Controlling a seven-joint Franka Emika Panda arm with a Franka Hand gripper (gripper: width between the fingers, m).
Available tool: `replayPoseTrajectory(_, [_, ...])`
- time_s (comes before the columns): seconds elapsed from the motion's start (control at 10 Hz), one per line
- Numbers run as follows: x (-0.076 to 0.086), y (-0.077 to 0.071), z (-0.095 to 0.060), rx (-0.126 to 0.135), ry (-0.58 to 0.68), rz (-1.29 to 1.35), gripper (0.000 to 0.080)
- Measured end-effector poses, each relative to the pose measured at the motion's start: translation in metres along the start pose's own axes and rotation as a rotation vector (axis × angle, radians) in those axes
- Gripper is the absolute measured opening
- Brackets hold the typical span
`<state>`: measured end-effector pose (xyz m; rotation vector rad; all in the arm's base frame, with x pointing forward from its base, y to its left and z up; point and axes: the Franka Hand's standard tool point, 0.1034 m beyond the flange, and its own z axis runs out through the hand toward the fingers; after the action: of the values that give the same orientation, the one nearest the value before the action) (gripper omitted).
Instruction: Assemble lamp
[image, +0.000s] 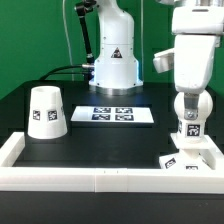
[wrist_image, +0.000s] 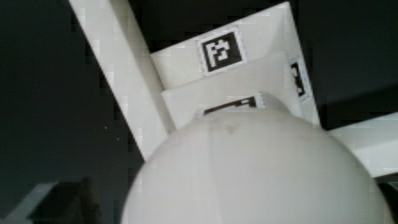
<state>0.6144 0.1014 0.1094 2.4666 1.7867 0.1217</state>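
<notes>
My gripper (image: 188, 108) hangs at the exterior view's right and is shut on the white bulb (image: 188, 128), held upright with a tag facing the camera. The bulb's lower end is right over the small square base (image: 187, 160), which lies by the front right corner; I cannot tell if they touch. In the wrist view the bulb's round head (wrist_image: 249, 165) fills the lower part between my fingers, with the tagged base (wrist_image: 228, 62) beyond it. The tapered shade (image: 45, 110) stands mouth-down at the exterior view's left, far from the gripper.
The marker board (image: 123, 114) lies flat mid-table before the arm's white pedestal (image: 113, 60). A low white wall (image: 100, 178) runs along the front and sides of the black table and shows in the wrist view (wrist_image: 111, 60) beside the base.
</notes>
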Motion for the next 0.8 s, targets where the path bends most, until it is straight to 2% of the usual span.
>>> replayPoseTrajectory(0.1, [-0.0007, -0.0002, 0.0005, -0.001, -0.002, -0.01, 0.0698])
replayPoseTrajectory(0.2, [-0.0011, -0.0001, 0.0008, -0.001, -0.002, -0.005, 0.0594])
replayPoseTrajectory(0.3, [-0.0012, -0.0001, 0.0009, -0.001, -0.002, 0.011, 0.0576])
replayPoseTrajectory(0.6, [-0.0014, 0.0001, 0.0008, -0.001, -0.002, 0.08, 0.0576])
replayPoseTrajectory(0.8, [0.0011, -0.0003, 0.0005, -0.005, 0.004, 0.352, 0.0576])
